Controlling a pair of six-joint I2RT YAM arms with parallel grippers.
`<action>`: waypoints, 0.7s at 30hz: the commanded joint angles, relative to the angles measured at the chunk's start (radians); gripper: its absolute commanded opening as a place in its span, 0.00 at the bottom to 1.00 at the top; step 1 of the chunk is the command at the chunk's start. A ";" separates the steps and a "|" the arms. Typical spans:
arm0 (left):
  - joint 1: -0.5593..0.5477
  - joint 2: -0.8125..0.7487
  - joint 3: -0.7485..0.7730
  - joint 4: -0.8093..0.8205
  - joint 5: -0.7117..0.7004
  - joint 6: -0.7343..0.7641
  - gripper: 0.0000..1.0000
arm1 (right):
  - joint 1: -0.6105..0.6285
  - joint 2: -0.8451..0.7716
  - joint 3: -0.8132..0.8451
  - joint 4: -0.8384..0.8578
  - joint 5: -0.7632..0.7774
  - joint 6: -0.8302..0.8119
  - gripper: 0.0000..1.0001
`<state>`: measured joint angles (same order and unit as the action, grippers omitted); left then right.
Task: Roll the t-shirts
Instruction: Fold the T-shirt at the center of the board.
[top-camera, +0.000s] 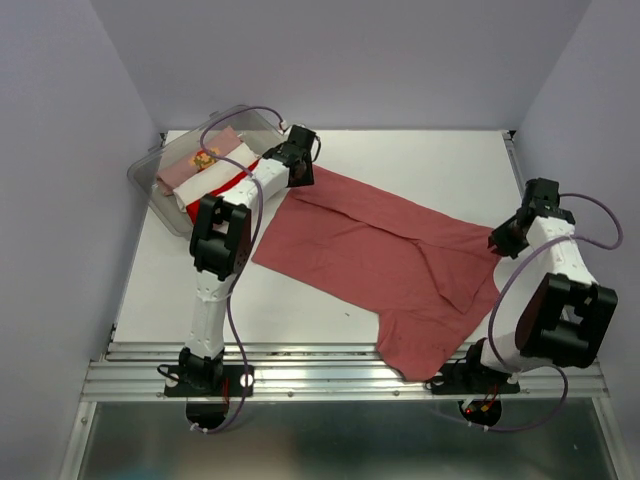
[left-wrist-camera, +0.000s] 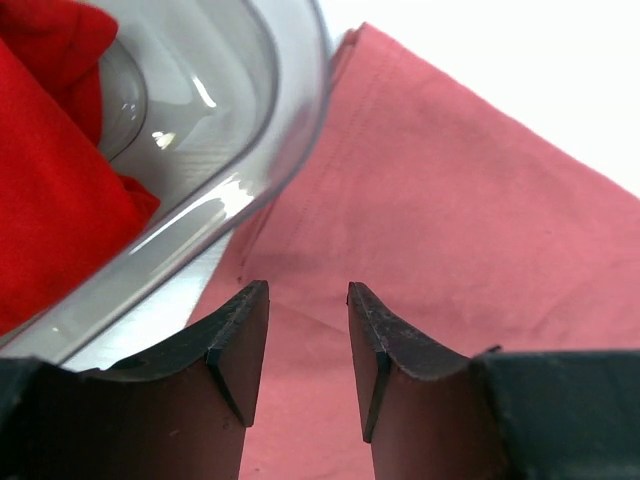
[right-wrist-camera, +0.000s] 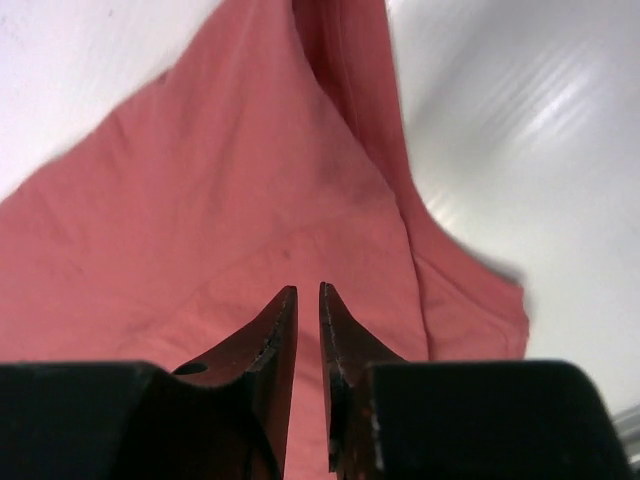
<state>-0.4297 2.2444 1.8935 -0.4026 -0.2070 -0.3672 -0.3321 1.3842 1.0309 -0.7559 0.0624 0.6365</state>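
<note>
At 10 o'clock on the white table (top-camera: 420, 160) sits a clear plastic tub (top-camera: 140, 178). It holds three rolled t-shirts packed side by side: a pale pink bundle (top-camera: 190, 168) with a yellow-red print, a white bundle (top-camera: 222, 170) beside it, and a bright red bundle (top-camera: 225, 187) on the 5 o'clock side.

A large brick-red t-shirt (top-camera: 390, 260) lies spread flat across the middle of the table. It runs on a diagonal from 11 o'clock, where one corner touches the tub's wall, down to 5 o'clock, where its lower end laps over the metal rail (top-camera: 300, 365) at the near edge. A few soft creases cross the cloth toward 3 o'clock.

The left gripper (left-wrist-camera: 308, 290) hovers over the 11 o'clock corner of the brick-red t-shirt, just beside the tub. Its jaws are released, with a clear gap between them, and only cloth lies below that gap.

The right gripper (right-wrist-camera: 308, 290) is at 3 o'clock, over the t-shirt's corner there, where a fold runs away from it and the bare table shows beyond. Its jaws are drawn almost together, leaving a thin slit. No cloth is visibly caught between them, though how close the tips are to the fabric I cannot tell.
</note>
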 joint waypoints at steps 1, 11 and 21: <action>-0.017 -0.083 0.056 0.034 0.014 0.017 0.49 | 0.004 0.120 0.070 0.173 0.066 -0.001 0.17; -0.029 0.076 0.160 0.008 0.084 0.051 0.49 | 0.004 0.439 0.184 0.270 0.149 0.029 0.15; -0.029 0.116 0.182 0.001 0.096 0.070 0.48 | 0.004 0.615 0.323 0.348 0.258 -0.009 0.13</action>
<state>-0.4583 2.3928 2.0224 -0.3981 -0.1200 -0.3279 -0.3313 1.9369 1.3094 -0.4820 0.2359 0.6487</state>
